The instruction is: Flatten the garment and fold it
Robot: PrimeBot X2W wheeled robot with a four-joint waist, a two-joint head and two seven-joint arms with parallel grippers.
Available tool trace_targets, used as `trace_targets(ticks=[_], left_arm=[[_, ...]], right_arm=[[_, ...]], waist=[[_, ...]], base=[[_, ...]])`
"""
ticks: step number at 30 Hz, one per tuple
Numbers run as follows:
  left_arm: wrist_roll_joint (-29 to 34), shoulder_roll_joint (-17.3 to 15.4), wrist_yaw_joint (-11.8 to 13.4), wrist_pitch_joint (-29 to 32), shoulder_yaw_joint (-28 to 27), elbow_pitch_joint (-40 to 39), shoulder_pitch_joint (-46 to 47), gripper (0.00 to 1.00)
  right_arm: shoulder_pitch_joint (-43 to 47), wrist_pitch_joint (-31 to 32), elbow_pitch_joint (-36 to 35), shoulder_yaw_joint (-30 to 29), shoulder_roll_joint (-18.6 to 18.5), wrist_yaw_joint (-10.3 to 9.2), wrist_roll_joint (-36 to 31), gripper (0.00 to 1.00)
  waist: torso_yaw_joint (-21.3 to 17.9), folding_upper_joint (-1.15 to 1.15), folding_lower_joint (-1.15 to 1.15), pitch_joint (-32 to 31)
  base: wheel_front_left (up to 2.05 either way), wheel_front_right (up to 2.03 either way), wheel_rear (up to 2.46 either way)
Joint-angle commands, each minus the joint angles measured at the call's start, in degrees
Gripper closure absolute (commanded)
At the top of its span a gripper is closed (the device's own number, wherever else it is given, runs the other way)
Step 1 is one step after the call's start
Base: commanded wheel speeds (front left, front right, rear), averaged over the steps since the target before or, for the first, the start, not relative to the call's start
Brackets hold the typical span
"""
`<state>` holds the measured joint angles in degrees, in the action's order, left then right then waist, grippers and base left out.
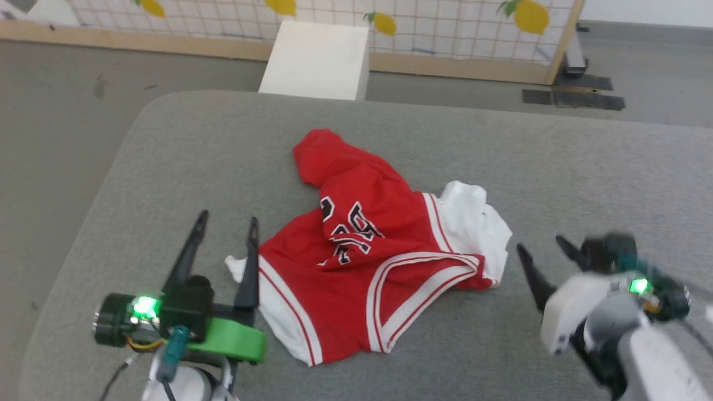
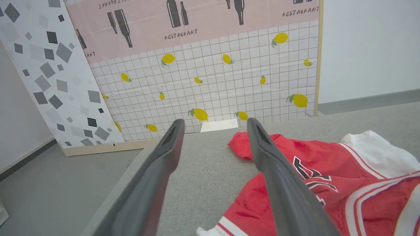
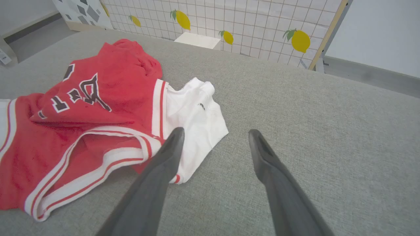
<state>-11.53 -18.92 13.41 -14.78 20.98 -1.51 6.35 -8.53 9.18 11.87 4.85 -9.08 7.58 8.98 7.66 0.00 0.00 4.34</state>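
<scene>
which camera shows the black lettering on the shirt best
The right wrist view: the lettering on the garment is large and unblocked. The head view shows it smaller; in the left wrist view a finger of the left gripper hides part.

Left hand (image 1: 228, 217), fingers spread wide, empty, right hand (image 1: 539, 243), fingers spread wide, tilted leftward
</scene>
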Motion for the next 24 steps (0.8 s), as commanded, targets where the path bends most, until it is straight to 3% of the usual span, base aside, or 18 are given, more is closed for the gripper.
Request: trace_targets(ticks=[1,2,6,10,18,23,24], left_arm=[[1.3,0.9,-0.8,-0.2,-0.1,-0.4,-1.3,0.00],[3.4,2.3,-2.5,-0.2,-0.2,-1.0,-2.3,0.00],[4.9,4.1,-4.6,-0.2,-0.2,-0.9,-3.0,0.00],[5.7,6.2,-6.1,-0.2,-0.9,-0.7,-2.4,0.00],[7.3,9.8,-8.3,-0.2,-1.9,-0.8,-1.0,0.00],[7.8,10.9,-9.1,-0.2,-3.1,-0.6,-0.9,0.00],[7.9,11.1,-9.3,-0.2,-3.4,-0.5,-1.0,0.00]], right_arm=[[-3.0,4.0,0.4,0.9,-1.5,-0.09,1.8,0.00],[-9.0,13.8,1.8,3.8,-5.4,-0.09,4.9,0.00],[-15.4,25.4,5.6,6.7,-9.2,-0.09,7.8,0.00],[-20.3,32.0,10.2,8.3,-11.6,-0.09,9.5,0.00],[-24.3,34.3,18.7,12.5,-14.1,-0.09,8.9,0.00],[-24.3,32.9,22.4,14.2,-13.7,-0.09,10.1,0.00],[-24.2,32.5,22.9,15.0,-13.8,-0.09,10.1,0.87]], waist=[[2.4,0.00,0.00,1.9],[4.2,0.00,0.00,3.7],[6.7,0.00,0.00,5.7],[9.3,0.00,0.00,7.5],[13.1,0.00,0.00,9.8],[13.6,0.00,0.00,10.0],[13.5,0.00,0.00,9.8]], base=[[0.00,0.00,0.00],[0.00,0.00,0.00],[0.00,0.00,0.00],[0.00,0.00,0.00],[0.00,0.00,0.00],[0.00,0.00,0.00],[0.00,0.00,0.00]])
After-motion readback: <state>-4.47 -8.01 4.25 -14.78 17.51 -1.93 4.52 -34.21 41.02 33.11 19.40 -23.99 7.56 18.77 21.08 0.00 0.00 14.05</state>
